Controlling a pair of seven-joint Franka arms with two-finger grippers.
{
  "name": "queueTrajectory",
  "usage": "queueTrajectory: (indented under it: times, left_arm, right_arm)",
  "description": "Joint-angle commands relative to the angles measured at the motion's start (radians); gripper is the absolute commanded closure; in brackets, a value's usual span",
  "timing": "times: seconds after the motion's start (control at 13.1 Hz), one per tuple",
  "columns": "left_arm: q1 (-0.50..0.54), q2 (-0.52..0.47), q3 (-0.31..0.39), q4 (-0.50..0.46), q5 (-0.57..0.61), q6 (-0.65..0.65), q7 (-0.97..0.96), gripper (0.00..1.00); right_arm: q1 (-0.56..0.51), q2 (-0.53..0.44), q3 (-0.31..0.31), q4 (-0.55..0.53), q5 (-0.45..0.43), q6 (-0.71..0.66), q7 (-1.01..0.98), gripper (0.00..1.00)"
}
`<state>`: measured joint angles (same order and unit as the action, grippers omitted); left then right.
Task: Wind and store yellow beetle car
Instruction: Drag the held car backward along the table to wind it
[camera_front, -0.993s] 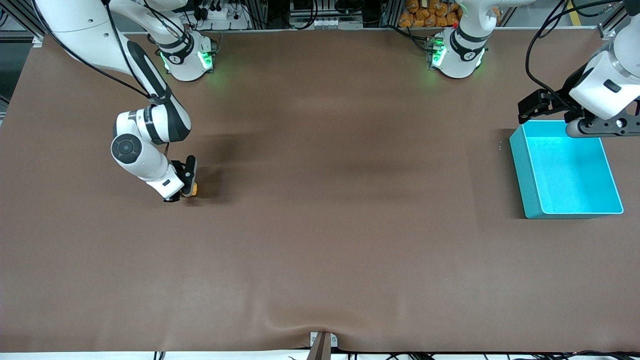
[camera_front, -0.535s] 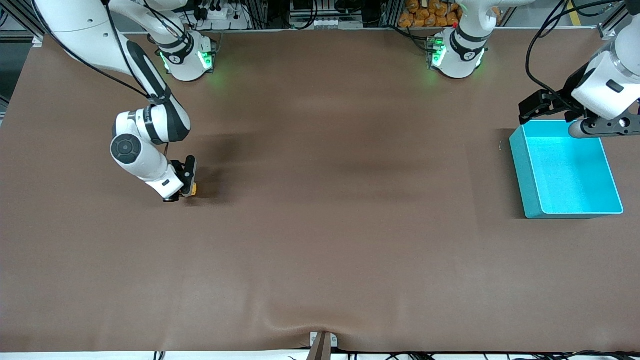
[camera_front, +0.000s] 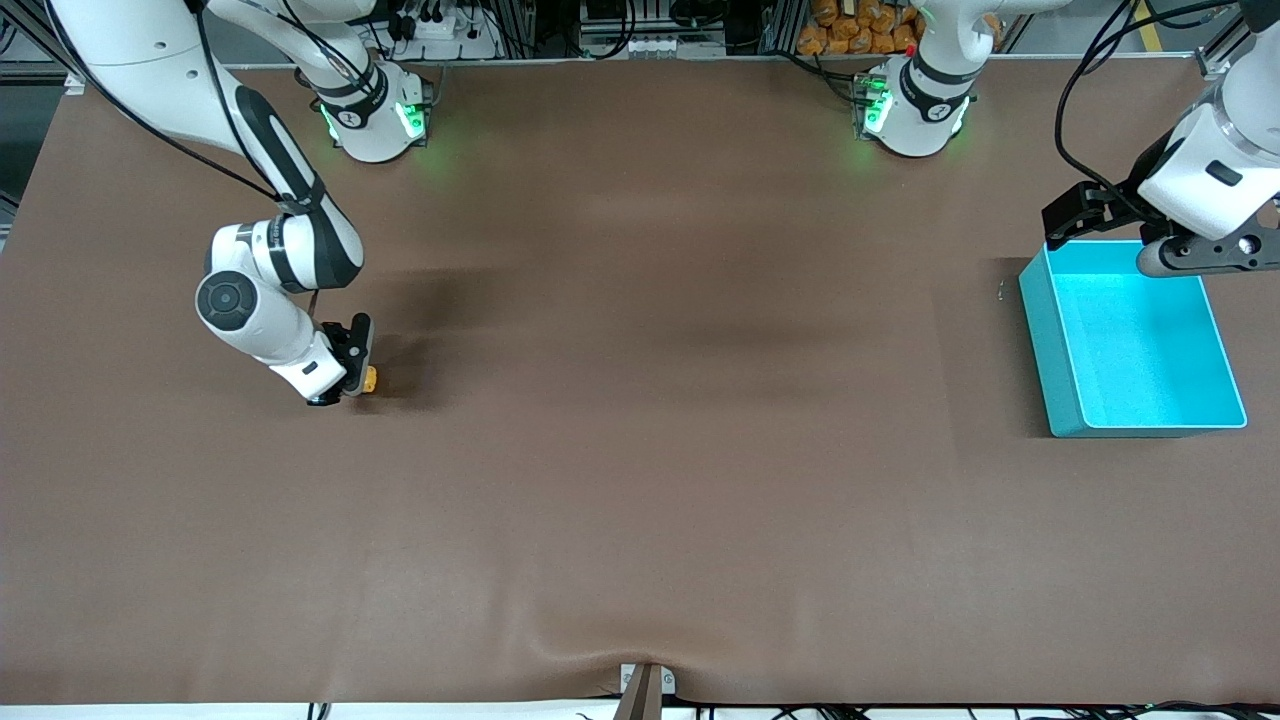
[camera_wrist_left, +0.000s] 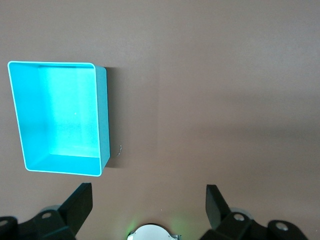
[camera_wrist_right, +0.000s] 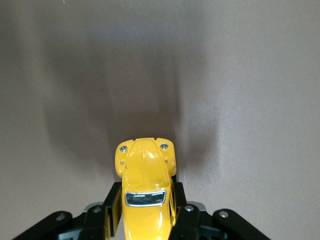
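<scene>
Table (camera_front: 640, 450): brown surface bare across the centre and the whole lower half of the front frame; wide passage there. Obstacles: turquoise bin (camera_front: 1135, 345) at right edge of frame, mid-height, walls upright; left gripper (camera_front: 1075, 220) hanging at its upper corner, jaws spread; right gripper (camera_front: 352, 372) low at left of frame, clamping the yellow beetle car (camera_front: 369, 380).

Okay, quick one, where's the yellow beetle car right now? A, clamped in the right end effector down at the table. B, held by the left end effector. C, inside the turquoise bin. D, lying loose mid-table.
A: the right end effector is shut on the yellow beetle car.
</scene>
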<state>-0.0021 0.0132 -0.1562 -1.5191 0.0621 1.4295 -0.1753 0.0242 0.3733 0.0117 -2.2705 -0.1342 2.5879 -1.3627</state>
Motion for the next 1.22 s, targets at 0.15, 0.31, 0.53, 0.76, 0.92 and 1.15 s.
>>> queueTrajectory:
  times: [0.15, 0.31, 0.53, 0.76, 0.92, 1.15]
  left_arm:
    - [0.004, -0.013, -0.003, 0.002, 0.018, -0.003, 0.063, 0.0]
    - [0.004, -0.013, -0.002, 0.002, 0.018, -0.003, 0.063, 0.0]
    - [0.007, -0.013, -0.002, 0.002, 0.018, -0.003, 0.053, 0.0]
    - [0.005, -0.013, -0.002, 0.002, 0.018, -0.003, 0.051, 0.0]
    - [0.005, -0.013, -0.002, 0.0, 0.018, -0.003, 0.051, 0.0]
    - [0.005, -0.013, -0.002, -0.001, 0.018, -0.003, 0.06, 0.0]
  right_arm:
    - [-0.079, 0.079, 0.005, 0.019, -0.015, 0.032, -0.048, 0.69]
    - [-0.096, 0.079, 0.007, 0.02, -0.015, 0.032, -0.056, 0.69]
    - [-0.116, 0.085, 0.005, 0.02, -0.015, 0.032, -0.058, 0.69]
    - [-0.144, 0.104, 0.005, 0.039, -0.015, 0.032, -0.107, 0.69]
    - [-0.167, 0.124, 0.007, 0.055, -0.015, 0.037, -0.147, 0.69]
    - [-0.194, 0.137, 0.005, 0.066, -0.015, 0.051, -0.187, 0.69]
